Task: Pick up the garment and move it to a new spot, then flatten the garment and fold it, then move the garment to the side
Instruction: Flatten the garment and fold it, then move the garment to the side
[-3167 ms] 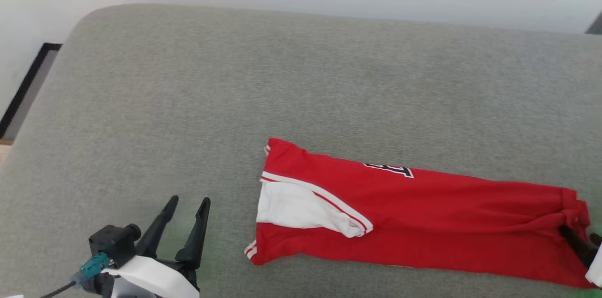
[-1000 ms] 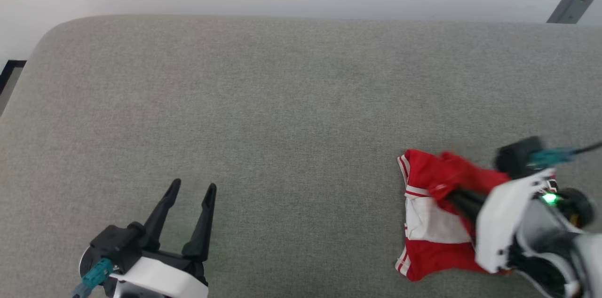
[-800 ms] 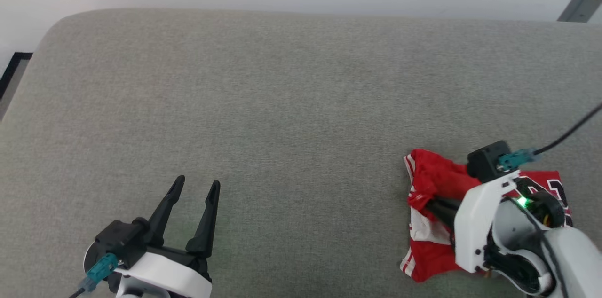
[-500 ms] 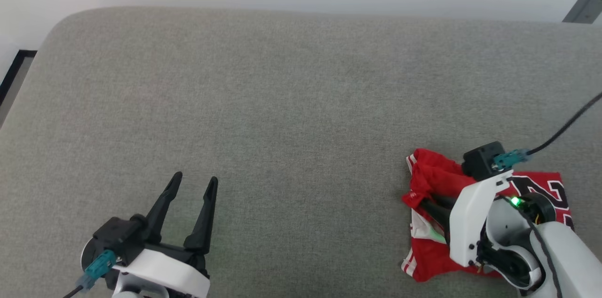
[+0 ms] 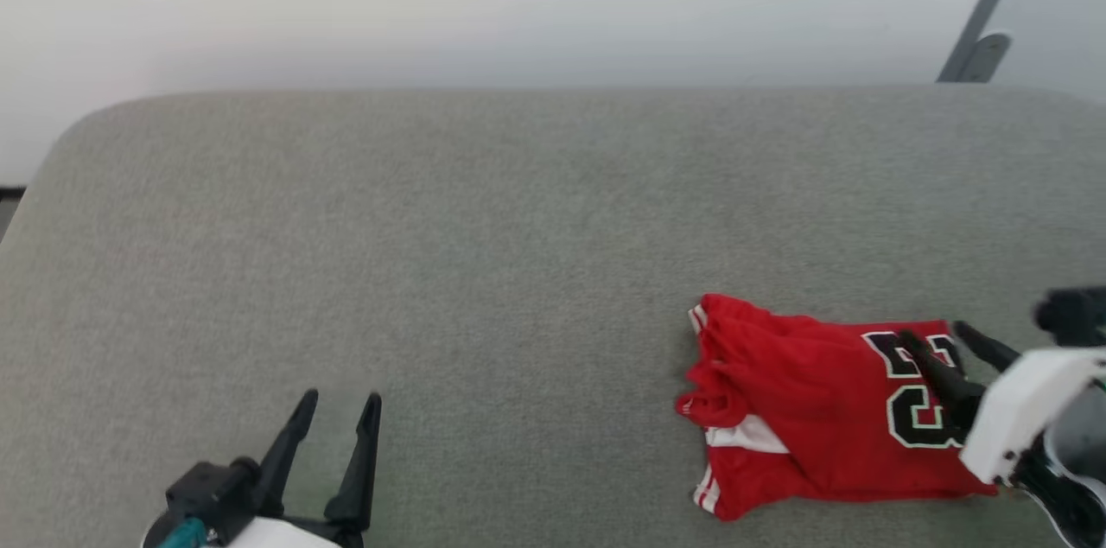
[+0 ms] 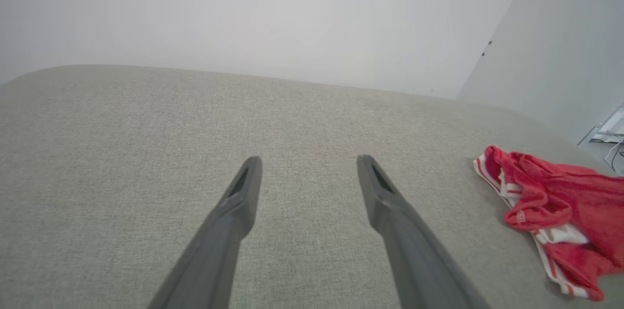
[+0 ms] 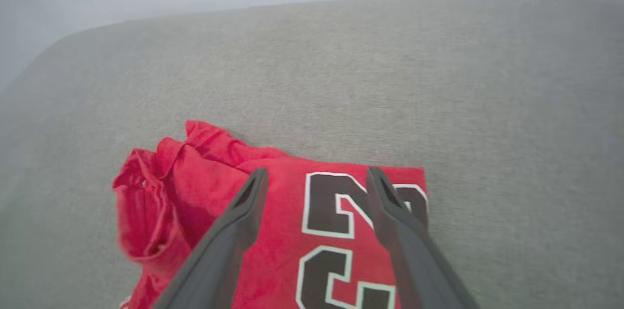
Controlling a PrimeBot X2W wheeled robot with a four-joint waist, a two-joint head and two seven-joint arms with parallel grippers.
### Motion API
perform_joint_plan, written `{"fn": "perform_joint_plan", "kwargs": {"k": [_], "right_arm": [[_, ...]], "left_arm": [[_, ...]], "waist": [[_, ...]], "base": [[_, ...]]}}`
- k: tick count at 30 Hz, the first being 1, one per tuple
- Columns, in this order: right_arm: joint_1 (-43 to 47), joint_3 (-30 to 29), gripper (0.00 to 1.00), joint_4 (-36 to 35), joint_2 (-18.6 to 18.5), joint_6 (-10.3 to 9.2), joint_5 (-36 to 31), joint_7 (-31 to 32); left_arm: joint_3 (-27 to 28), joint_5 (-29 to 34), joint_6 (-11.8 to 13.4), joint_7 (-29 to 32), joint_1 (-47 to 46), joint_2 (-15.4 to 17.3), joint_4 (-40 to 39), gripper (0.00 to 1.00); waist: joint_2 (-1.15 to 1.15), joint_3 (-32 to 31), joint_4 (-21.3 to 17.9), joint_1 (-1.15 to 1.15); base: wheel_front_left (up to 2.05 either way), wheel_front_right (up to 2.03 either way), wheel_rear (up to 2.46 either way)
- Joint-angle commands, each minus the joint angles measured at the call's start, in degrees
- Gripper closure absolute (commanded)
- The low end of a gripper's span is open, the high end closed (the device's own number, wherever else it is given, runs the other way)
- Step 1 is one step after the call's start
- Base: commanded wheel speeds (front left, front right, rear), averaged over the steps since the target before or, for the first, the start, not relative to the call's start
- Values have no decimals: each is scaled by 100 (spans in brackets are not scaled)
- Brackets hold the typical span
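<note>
The garment (image 5: 821,410) lies on the cushion (image 5: 484,254), on its front right part. It is folded into a short bundle with the black 23 facing up. The end toward the cushion's middle is rumpled, with a bunched red lump and a strip of white sleeve poking out. The right gripper (image 7: 317,171) hangs over the cushion's right end, above the number. Its fingers are apart with no cloth between them, and whether the tips brush the fabric cannot be told. The left gripper (image 5: 341,397) sits over the cushion's front left, fingers apart and empty, well apart from the garment. The fold looks done but loose, so I judge that the main risk lies in the final move to the side. A pinch that catches only the top layer would peel the bundle open as it is dragged. The rumpled end, having no flat crease to hold it, could spill and spread on the rough weave. A fingertip pulled low across the number could also snag the upper layer and skew the fold. With the bundle near the cushion's front edge, a sideways pull angled toward the robot might tip part of it over that edge.
</note>
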Motion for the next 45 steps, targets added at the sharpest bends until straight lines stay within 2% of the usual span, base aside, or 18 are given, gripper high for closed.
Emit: {"fn": "perform_joint_plan", "kwargs": {"k": [1,6,11,14,17,23,28,34,45], "right_arm": [[63,-37,0,77,5,-2,71,-221],[192,-83,0,606,-46,-2,186,-1343],[230,-5,0,1031,-98,-2,-93,-2761],[262,71,0,1102,-87,-2,-307,-3230],[361,-181,0,976,59,-2,-499,-3343],[948,-1130,0,-11,550,-2,-1188,-3345],[1514,-1526,0,-613,855,-2,-1531,-3347],[1988,-1723,0,-996,1082,-2,-1674,-3348],[2087,-1715,0,-957,1082,-2,-1615,-3348]], "left_arm": [[14,-11,14,-29,78,-19,28,0],[54,-55,14,-29,183,-53,110,0],[147,-9,14,-29,189,-49,144,0],[245,29,14,-29,251,-91,99,0],[386,68,14,-29,326,-125,21,0],[649,221,14,-29,586,-232,-296,0],[720,295,14,-29,750,-289,-531,0],[865,377,14,-29,1004,-381,-902,0],[921,422,14,-29,1010,-383,-983,0]], "waist": [[0,-105,-96,0],[0,-251,-192,0],[0,-330,-192,0],[0,-378,-167,0],[0,-423,-131,0],[0,-455,-61,0],[0,-440,-5,0],[0,-423,-44,0],[0,-388,-47,0]], "base": [[0,0,0],[0,0,0],[0,0,0],[0,0,0],[0,0,0],[0,0,0],[0,0,0],[0,0,0],[0,0,0]]}}
